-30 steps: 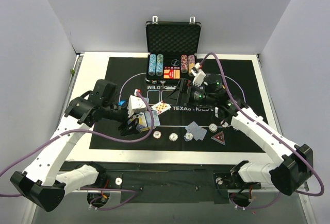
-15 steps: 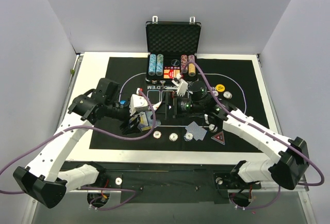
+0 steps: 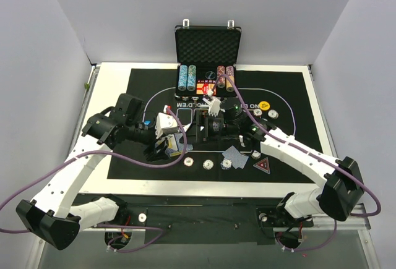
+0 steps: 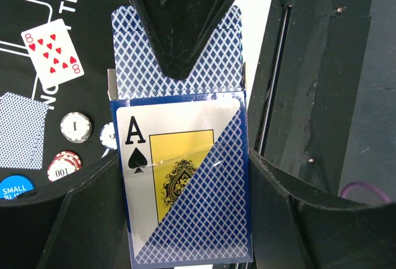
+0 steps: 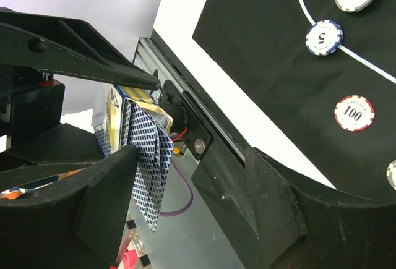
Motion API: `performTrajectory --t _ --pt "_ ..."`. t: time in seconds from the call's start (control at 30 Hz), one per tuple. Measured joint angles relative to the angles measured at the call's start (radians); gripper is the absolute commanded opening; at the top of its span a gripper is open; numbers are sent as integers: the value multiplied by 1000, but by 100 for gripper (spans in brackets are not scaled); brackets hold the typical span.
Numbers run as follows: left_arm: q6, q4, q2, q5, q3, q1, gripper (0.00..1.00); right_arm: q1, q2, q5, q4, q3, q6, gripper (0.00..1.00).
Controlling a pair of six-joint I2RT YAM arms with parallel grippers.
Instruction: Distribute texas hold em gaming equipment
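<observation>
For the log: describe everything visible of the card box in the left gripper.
The card box is glossy cardboard, printed with an ace of spades, yellow panel and blue lattice. Blue-patterned flap or cards stick out of its open end. The left gripper clamps its sides above the mat; the right gripper, jaws open, flanks that end.

Top view: even, diffuse light from above. Pale walls (image 3: pixel 62 34) bright; soft shadows under the arms on the mat (image 3: pixel 291 89).
Left wrist: deck (image 4: pixel 185 182) sharp, faint glint across its wrap.
Right wrist: near foreground dark and soft; chips (image 5: pixel 354 113) crisp.
</observation>
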Motion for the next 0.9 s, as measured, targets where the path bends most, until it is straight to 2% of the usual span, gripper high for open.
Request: performTrajectory --t 0.37,0.57,0.9 --pt "-1 5 0 0 0 0 6 -56 -64 -4 25 -57 32 57" --pt "-1 6 0 1 0 0 6 -76 -86 -3 19 -66 31 57" --pt "-1 15 -1 2 0 0 6 -85 -162 10 -13 -49 27 63"
